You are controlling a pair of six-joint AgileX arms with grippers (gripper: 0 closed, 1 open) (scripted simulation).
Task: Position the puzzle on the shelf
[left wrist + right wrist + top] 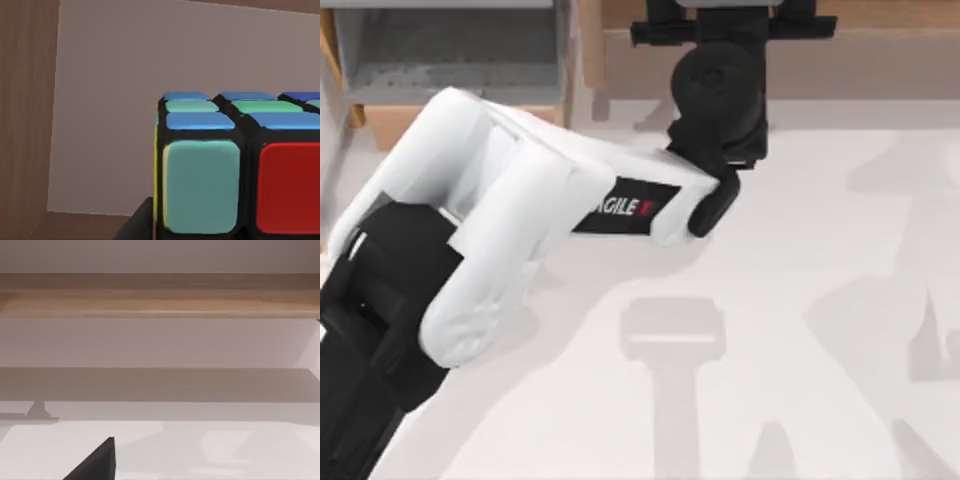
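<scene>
Basically our left gripper (720,25) grips the puzzle (240,165) at the far shelf (160,295); rigid, light, slick faces, so hold flat sides.

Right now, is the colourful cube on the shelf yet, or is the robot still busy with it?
Nearly there. The left arm has reached across to the shelf at the table's far edge, and its wrist view shows the puzzle close up inside the shelf's recess. It looks carried in. Left to do: let go and pull back. I can't tell whether the left hand has released it.

Open table (800,350) before shelf (880,60)
</scene>
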